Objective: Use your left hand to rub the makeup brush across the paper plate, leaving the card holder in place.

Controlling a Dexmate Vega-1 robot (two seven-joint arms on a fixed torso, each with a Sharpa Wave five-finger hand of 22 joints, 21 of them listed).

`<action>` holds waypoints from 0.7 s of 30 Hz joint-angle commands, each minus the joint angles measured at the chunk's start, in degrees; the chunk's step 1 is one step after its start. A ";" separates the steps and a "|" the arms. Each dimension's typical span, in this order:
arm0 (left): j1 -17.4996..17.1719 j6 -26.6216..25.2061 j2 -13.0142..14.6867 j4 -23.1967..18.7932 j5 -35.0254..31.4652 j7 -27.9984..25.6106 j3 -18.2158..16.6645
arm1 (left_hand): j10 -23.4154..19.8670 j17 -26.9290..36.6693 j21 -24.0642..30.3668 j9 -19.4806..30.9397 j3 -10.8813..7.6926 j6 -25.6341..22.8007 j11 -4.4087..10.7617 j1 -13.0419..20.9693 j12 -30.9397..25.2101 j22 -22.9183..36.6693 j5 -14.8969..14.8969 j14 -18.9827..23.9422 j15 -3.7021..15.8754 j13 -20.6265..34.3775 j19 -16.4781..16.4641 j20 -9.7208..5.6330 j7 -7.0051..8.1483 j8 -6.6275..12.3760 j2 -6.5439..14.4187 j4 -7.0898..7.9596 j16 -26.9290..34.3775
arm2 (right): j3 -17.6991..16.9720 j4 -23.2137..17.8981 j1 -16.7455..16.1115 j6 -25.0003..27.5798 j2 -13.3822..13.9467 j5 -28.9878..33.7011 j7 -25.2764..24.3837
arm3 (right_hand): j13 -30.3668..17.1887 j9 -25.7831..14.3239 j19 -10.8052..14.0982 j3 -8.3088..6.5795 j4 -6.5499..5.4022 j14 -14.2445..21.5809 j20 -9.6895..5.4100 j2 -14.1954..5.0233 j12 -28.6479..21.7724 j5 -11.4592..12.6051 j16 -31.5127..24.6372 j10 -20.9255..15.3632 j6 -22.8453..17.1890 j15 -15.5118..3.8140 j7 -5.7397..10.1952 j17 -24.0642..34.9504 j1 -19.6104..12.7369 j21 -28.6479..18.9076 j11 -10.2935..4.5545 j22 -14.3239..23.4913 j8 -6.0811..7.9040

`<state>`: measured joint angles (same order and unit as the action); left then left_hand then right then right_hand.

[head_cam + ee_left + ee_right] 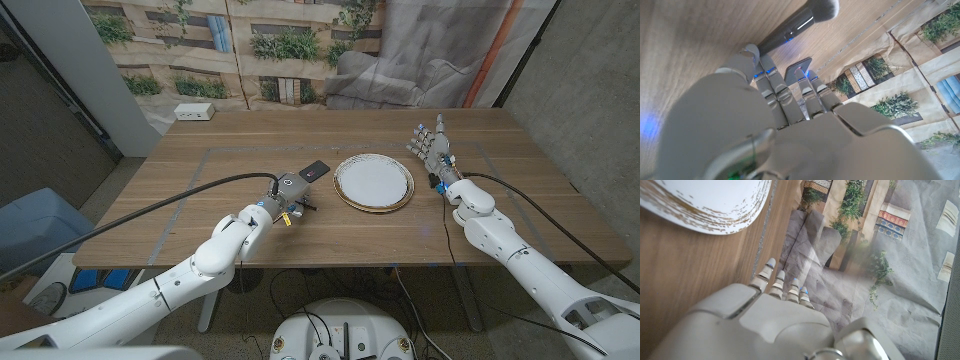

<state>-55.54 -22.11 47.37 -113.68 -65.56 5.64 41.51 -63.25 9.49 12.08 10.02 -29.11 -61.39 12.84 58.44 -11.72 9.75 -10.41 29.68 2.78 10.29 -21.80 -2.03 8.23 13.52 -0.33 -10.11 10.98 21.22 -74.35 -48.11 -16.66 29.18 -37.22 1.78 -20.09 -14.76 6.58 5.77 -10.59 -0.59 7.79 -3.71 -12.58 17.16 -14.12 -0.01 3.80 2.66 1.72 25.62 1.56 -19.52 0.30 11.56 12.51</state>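
The white paper plate (373, 183) with a gold rim lies at the table's middle; its edge shows in the right wrist view (705, 205). The black card holder (316, 168) lies just left of the plate and appears beyond my fingertips in the left wrist view (801, 65). The dark-handled makeup brush (790, 30) lies on the wood, its grey bristles pointing away. My left hand (284, 192) hovers right at the brush (304, 207), fingers (782, 95) stretched out, the thumb tip near the handle's end, nothing gripped. To the right of the plate my right hand (432, 150) stands with fingers spread and holds nothing.
A white box (194, 112) sits at the table's far left corner. Cables run along both arms across the near table. A printed backdrop and grey cloth hang behind the far edge. Bare wood (230, 160) lies left of the card holder.
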 commanded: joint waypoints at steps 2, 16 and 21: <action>0.84 0.81 -0.19 1.63 0.99 -0.55 0.69 | -1.95 0.10 -0.14 0.22 0.65 -1.34 0.03 1.09 -0.57 0.20 0.06 1.24 8.73 0.25 -0.56 0.07 -0.39 -0.39 0.59 0.01 0.01 | 0.00 0.04 0.02 -0.09 -0.01 0.00 0.03 | -0.05 -0.14 0.06 0.02 -0.26 -0.10 0.40 -5.70 -0.37 0.36 -0.18 0.53 0.45 0.48 -0.07 0.19 -0.32 -0.33 -0.03 0.33 0.29; 2.03 1.74 0.16 2.52 1.90 0.58 1.37 | -3.55 0.22 -0.38 0.35 1.37 -2.91 0.06 2.04 -0.71 0.20 0.11 2.51 9.13 0.38 -0.45 0.07 -0.83 -0.45 1.24 -0.06 0.14 | -0.03 -0.08 -0.03 -0.02 0.05 -0.02 -0.01 | -0.04 -0.14 0.05 0.02 -0.26 -0.02 0.36 -5.70 -0.38 0.36 -0.22 0.51 0.47 0.45 -0.01 0.19 -0.32 -0.33 0.05 0.33 0.28; 1.91 1.97 0.59 2.16 2.38 0.14 1.14 | -4.50 0.28 -0.41 0.41 1.61 -3.45 0.06 2.73 -0.87 0.19 0.17 3.24 9.43 0.45 -0.55 -0.10 -1.38 -0.51 1.58 -0.16 0.25 | -0.03 -0.10 -0.03 -0.01 0.05 -0.02 -0.02 | -0.04 -0.14 0.06 0.02 -0.26 -0.02 0.39 -5.70 -0.39 0.36 -0.21 0.47 0.49 0.49 -0.06 0.19 -0.32 -0.33 0.20 0.33 0.28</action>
<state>-53.93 -20.72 47.40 -111.61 -64.08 5.65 42.58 -66.56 9.48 11.82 10.25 -27.75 -64.11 12.38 60.35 -12.11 9.74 -10.40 32.22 2.91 10.52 -21.80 -2.03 6.94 12.95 1.09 -10.29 10.98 21.22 -74.33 -48.11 -16.71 29.19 -37.22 1.78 -19.91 -14.75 6.58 5.77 -10.59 -0.58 7.79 -3.71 -12.58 17.16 -14.12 -0.01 3.80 2.67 1.72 25.62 1.55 -19.52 0.30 11.56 12.51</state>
